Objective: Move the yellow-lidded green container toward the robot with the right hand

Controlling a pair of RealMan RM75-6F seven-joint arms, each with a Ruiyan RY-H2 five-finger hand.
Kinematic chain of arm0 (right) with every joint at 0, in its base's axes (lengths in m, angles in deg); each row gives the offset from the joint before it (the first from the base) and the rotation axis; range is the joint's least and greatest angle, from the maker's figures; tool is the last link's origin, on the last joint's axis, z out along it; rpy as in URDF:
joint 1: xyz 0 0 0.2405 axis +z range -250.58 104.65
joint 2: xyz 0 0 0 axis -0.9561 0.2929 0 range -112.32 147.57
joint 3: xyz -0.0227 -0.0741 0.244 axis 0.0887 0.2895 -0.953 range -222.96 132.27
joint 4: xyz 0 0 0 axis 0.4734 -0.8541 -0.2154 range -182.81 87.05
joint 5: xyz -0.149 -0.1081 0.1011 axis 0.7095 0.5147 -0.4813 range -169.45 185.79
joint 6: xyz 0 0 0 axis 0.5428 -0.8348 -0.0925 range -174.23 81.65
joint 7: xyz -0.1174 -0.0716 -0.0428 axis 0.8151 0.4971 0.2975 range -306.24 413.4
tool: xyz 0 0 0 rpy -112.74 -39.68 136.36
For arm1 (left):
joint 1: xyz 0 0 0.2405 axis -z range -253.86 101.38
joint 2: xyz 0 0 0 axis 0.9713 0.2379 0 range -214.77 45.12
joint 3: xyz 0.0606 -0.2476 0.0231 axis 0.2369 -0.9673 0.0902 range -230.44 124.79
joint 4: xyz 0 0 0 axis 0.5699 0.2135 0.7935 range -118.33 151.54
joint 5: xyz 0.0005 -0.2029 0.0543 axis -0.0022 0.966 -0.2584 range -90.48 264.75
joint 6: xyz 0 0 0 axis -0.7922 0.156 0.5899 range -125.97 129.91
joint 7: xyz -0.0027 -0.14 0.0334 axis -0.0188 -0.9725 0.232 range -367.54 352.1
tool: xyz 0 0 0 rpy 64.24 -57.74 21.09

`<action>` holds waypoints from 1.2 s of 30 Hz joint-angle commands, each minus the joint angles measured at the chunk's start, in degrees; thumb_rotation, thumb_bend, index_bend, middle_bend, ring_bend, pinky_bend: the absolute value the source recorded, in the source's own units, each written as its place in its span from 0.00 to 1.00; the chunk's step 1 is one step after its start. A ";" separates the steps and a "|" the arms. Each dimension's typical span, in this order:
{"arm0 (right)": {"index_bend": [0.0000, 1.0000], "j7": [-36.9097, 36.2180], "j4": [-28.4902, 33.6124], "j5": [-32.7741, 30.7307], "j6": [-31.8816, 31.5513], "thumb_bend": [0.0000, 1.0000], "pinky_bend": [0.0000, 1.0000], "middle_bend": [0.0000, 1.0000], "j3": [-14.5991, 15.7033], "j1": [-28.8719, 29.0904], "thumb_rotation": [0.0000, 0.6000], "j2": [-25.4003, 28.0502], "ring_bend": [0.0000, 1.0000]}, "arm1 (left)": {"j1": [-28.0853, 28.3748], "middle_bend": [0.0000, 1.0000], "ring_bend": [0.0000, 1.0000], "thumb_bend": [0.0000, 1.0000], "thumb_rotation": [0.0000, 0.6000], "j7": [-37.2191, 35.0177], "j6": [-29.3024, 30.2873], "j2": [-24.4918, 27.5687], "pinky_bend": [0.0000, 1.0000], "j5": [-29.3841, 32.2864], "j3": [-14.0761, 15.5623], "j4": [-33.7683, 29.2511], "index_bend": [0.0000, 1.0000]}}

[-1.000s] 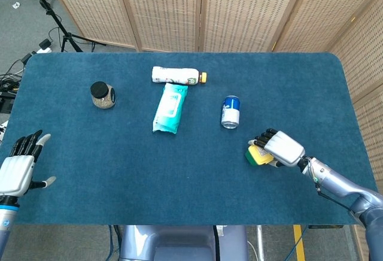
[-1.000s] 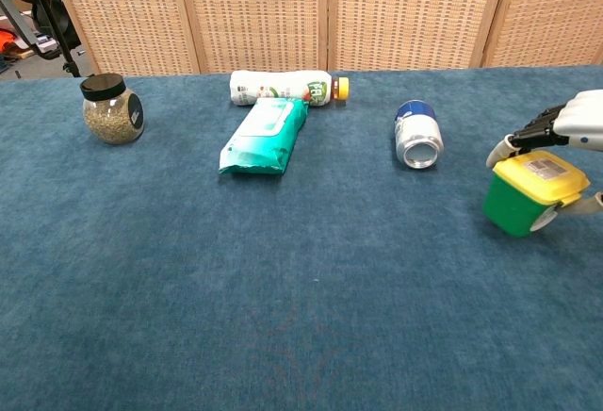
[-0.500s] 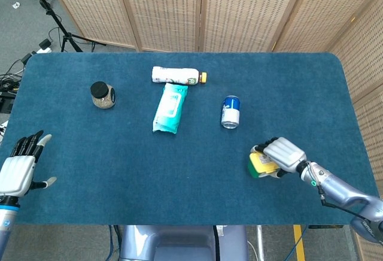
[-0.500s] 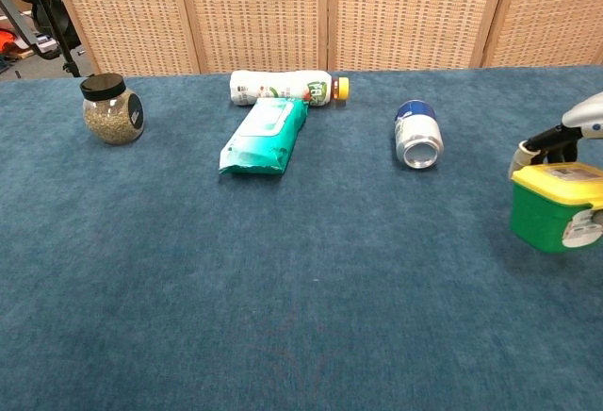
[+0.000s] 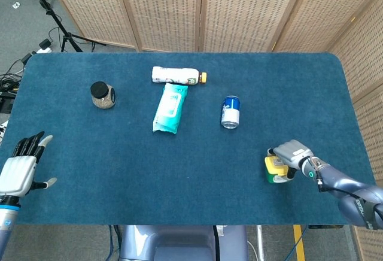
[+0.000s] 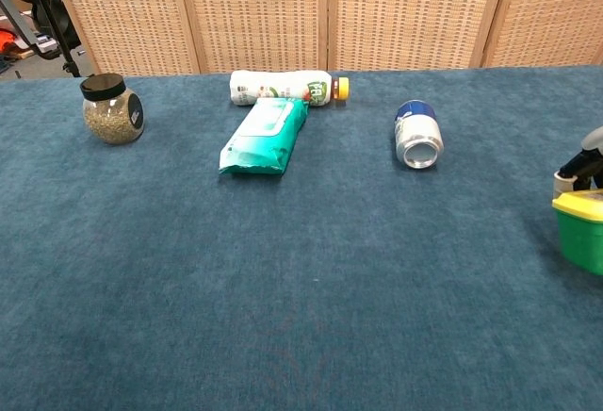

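No readable text or labels

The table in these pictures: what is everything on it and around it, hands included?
Round glass jar with black lid: one, holding brownish grains, upright, far left.
White plastic bottle with yellow cap: one, lying on its side, far middle.
Teal soft wipes pack: one, flat, just in front of the bottle.
Blue and silver drink can: one, on its side, right of middle.
Yellow-lidded green container: one, near right edge.
Blue cloth-covered table: one.
Woven folding screens: behind.
Left hand: open, near left edge.
Right hand: holds the container.
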 commanded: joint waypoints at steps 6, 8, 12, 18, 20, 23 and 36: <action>0.13 1.87 -2.45 -3.49 -3.75 0.67 0.06 0.00 1.32 0.09 1.00 -2.57 0.00 | 0.07 0.00 0.00 0.00 1.00 0.39 -0.07 -0.19 0.00 0.06 0.06 -0.09 0.00; 0.03 2.31 -2.42 -3.75 -5.67 0.39 0.01 0.00 1.21 -0.59 1.00 -2.86 0.00 | 0.15 0.00 0.00 0.00 1.00 0.55 -0.24 -0.28 0.00 -0.02 0.16 -0.10 0.00; 0.00 2.52 -2.36 -4.28 -7.78 0.26 0.00 0.00 0.77 -1.46 1.00 -3.13 0.00 | 0.17 0.00 0.00 0.00 1.00 0.56 -0.24 -0.30 0.00 -0.09 0.19 -0.16 0.00; 0.00 3.21 -3.03 -5.61 -9.60 0.26 0.00 0.00 0.22 -2.30 1.00 -3.76 0.00 | 0.04 0.00 0.00 0.00 1.00 0.36 0.06 -0.16 0.00 -0.24 0.21 -0.30 0.00; 0.00 3.54 -3.56 -6.39 -9.70 0.26 0.00 0.00 0.13 -2.34 1.00 -4.10 0.00 | 0.02 0.00 0.00 0.00 1.00 0.30 0.08 -0.13 0.00 -0.31 0.24 -0.31 0.00; 0.00 3.70 -4.45 -7.88 -9.72 0.26 0.00 0.00 -0.21 -2.31 1.00 -4.75 0.00 | 0.03 0.00 0.00 0.00 1.00 0.23 0.03 -0.10 0.00 -0.34 0.28 -0.27 0.00; 0.00 -5.36 -13.37 3.91 -24.87 0.18 0.00 0.00 -7.11 -11.00 1.00 -11.48 0.00 | -0.08 0.00 0.00 0.00 1.00 -0.09 0.33 -0.12 0.00 -0.72 0.36 -0.23 0.00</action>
